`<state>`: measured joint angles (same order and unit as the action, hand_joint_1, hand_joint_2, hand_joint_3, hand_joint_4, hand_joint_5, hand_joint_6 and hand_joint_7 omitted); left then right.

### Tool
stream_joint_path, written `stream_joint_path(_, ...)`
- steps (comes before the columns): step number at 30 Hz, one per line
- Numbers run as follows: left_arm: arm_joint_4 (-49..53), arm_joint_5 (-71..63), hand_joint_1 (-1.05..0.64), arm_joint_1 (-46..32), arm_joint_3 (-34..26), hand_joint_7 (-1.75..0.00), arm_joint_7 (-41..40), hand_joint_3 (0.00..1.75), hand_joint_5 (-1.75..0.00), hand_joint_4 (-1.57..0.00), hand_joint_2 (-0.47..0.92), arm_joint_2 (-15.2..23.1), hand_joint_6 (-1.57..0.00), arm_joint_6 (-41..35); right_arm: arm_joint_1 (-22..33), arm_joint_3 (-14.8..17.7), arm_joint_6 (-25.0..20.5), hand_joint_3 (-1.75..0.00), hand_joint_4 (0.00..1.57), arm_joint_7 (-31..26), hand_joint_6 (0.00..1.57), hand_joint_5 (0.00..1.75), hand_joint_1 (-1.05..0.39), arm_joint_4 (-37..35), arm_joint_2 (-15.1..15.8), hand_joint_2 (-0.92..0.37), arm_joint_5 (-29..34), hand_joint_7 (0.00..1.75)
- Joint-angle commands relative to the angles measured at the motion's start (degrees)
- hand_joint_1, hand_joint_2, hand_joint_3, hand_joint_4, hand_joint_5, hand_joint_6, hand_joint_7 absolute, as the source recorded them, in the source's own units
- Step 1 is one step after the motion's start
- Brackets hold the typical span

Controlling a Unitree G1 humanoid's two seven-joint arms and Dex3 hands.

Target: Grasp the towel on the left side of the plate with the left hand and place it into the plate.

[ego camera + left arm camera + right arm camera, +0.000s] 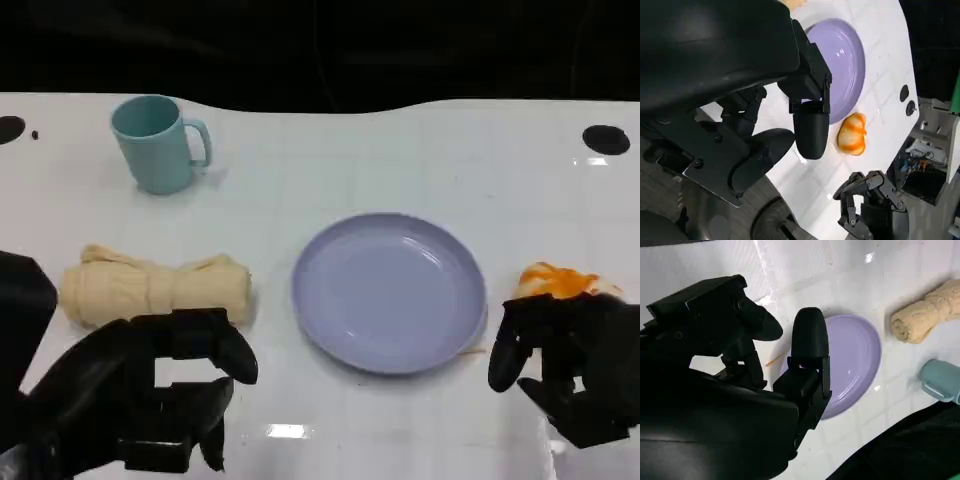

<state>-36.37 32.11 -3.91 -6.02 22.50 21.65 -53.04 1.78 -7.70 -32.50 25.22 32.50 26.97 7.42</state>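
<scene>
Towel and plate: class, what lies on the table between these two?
Nothing. In the head view a bare strip of white table separates the rolled towel from the plate; the left hand sits nearer the camera, not between them.

Left hand (150, 400) and right hand (570, 370) hover low, fingers nearly closed, each holding nothing.

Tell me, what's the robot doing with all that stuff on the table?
The robot is about to pick up the rolled yellow towel and put it in the purple plate. Its left hand hangs just in front of the towel, fingers nearly closed, holding nothing yet. The plate has nothing in it. The right hand waits on the other side, next to an orange and white thing that I can't make out. A teal mug stands farther back on the white table.
</scene>
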Motion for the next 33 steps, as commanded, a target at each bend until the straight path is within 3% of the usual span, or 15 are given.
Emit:
stream_joint_path(1, 0.27, -0.07, -0.14, 0.06, -0.12, -1.48, -0.37, 1.23, -1.75, -0.81, 0.55, 0.86, -0.8, 0.6, -0.34, 0.28, 0.01, -1.01, 0.7, -0.32, 0.69, 1.73, 0.01, 0.23, -0.02, -0.61, -0.14, 1.42)
stream_joint_path(7, 0.52, -0.31, -0.14, -0.09, -0.19, -1.48, -0.09, 1.23, -1.75, -0.81, 0.56, 0.93, -0.79, 1.5, -0.31, 0.14, 0.08, -1.01, 0.71, -0.38, 0.69, 1.73, 0.01, 0.26, 0.0, -0.61, 0.03, 1.42)
stream_joint_path(13, 0.51, -1.46, -0.15, 0.46, -0.45, -1.41, -0.81, 1.17, -1.68, -0.68, 0.57, 1.47, -0.7, 2.59, -0.5, -0.07, -0.23, -1.02, 0.7, -0.41, 0.68, 1.73, 0.01, 0.38, -0.14, -0.61, 0.07, 1.42)
stream_joint_path(19, -0.44, -7.84, -0.15, 0.2, 1.54, -1.05, -3.09, 1.15, -1.44, -0.65, 0.52, 2.33, -0.66, 6.75, -0.6, -0.4, -0.33, -1.02, 0.7, -0.57, 0.69, 1.74, 0.01, 0.43, -0.51, -0.6, 0.24, 1.43)
stream_joint_path(23, -2.22, -14.12, -0.13, 0.16, 3.89, -0.6, -4.44, 0.91, -1.1, -0.54, 0.63, 4.11, -0.6, 10.15, -0.72, -0.72, -0.61, -1.03, 0.7, -0.52, 0.69, 1.74, 0.01, 0.84, -0.51, -0.6, 0.5, 1.42)
stream_joint_path(24, -2.52, -15.28, -0.14, 0.23, 4.28, -0.41, -4.61, 0.75, -0.96, -0.5, 0.71, 4.32, -0.6, 10.9, -0.74, -0.75, -0.58, -1.02, 0.7, -0.51, 0.69, 1.74, 0.01, 0.84, -0.56, -0.6, 0.47, 1.42)
stream_joint_path(27, -2.8, -21.09, -0.18, 0.38, 6.39, -0.12, -5.91, 0.32, -0.81, -0.36, 0.88, 5.27, -0.54, 15.05, -0.81, -0.93, -0.78, -1.02, 0.7, -0.6, 0.68, 1.73, 0.01, 0.86, -0.62, -0.61, 0.57, 1.42)
stream_joint_path(30, -1.22, -27.71, -0.28, 1.53, 9.02, -0.02, -6.63, 0.16, -0.76, -0.24, 0.92, 6.72, -0.41, 19.74, -0.8, -1.04, -0.66, -1.01, 0.7, -0.58, 0.68, 1.73, 0.01, 0.85, -0.7, -0.61, 0.6, 1.42)
stream_joint_path(33, 1.79, -35.23, -0.36, 3.64, 12.14, 0.0, -6.42, 0.09, -0.78, -0.12, 0.92, 9.3, -0.34, 24.0, -0.89, -1.2, -0.53, -1.01, 0.7, -0.58, 0.68, 1.73, 0.0, 0.93, -0.67, -0.61, 0.81, 1.42)
